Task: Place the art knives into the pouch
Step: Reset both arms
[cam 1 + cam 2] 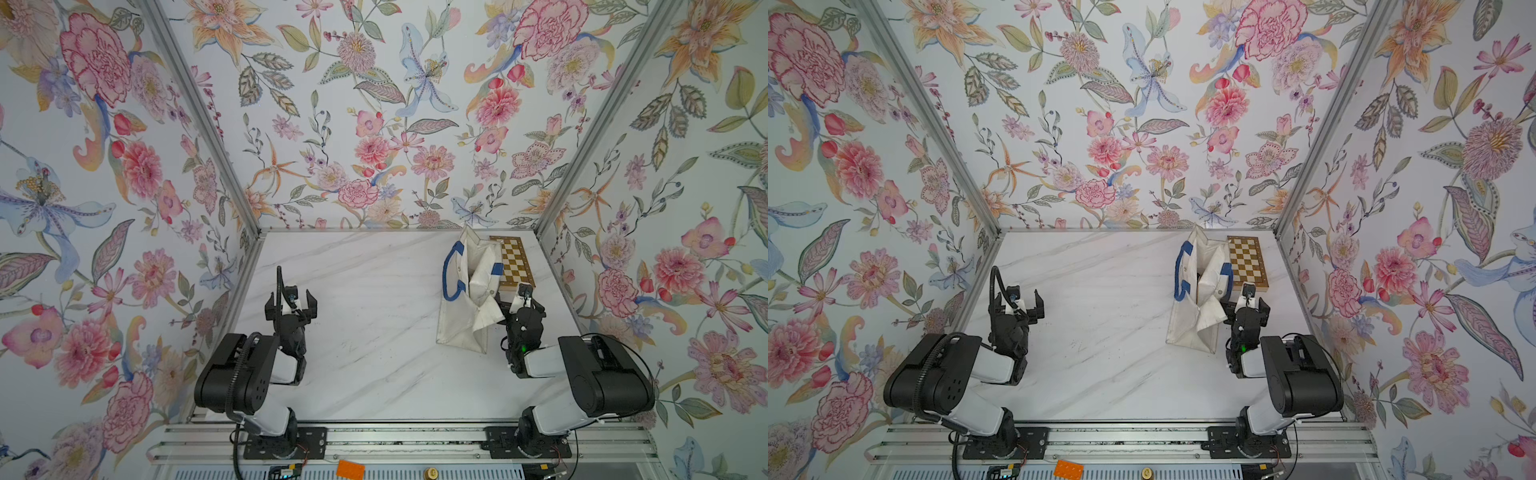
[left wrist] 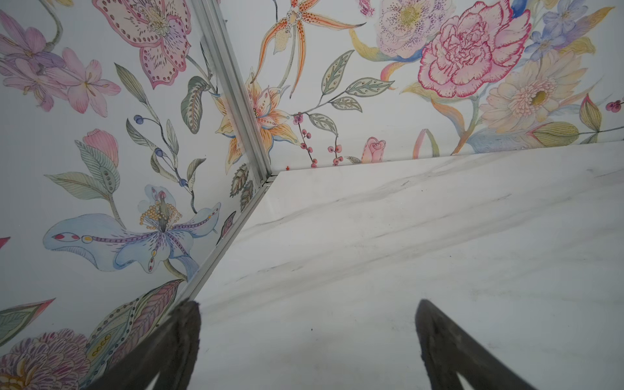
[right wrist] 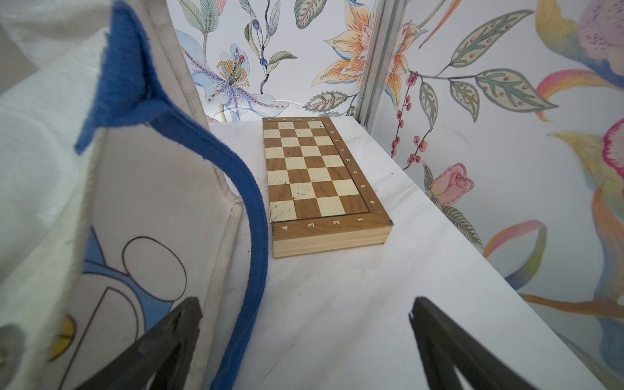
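1. The pouch (image 1: 469, 299) stands upright near the far right corner of the worktop (image 1: 374, 332), with its canvas slumped and folded in on itself. I judge it is set standing so that the mouth faces up for a drop-in.
2. The chequered board (image 1: 513, 262) lies flat between the pouch and the right edge, just beside the pouch. It has no part in my task.
3. My right end effector (image 1: 1246, 307) sits low beside the pouch's cat-printed side, jaws spread wide with nothing between them. In the right wrist view one finger (image 3: 169, 344) is close against the canvas, and a blue strap handle (image 3: 250, 216) hangs down next to it. I cannot tell whether they touch.
4. My left end effector (image 1: 300, 297) hovers over bare worktop toward the left edge, well apart from the pouch. Its jaws are also wide and empty, so I judge it is parked out of the way.
5. I find the art knife in none of the views. It may be inside the pouch, where folded fabric hides the interior, or behind it; I cannot say which.
6. I therefore cannot judge whether the placing is finished or not yet begun.
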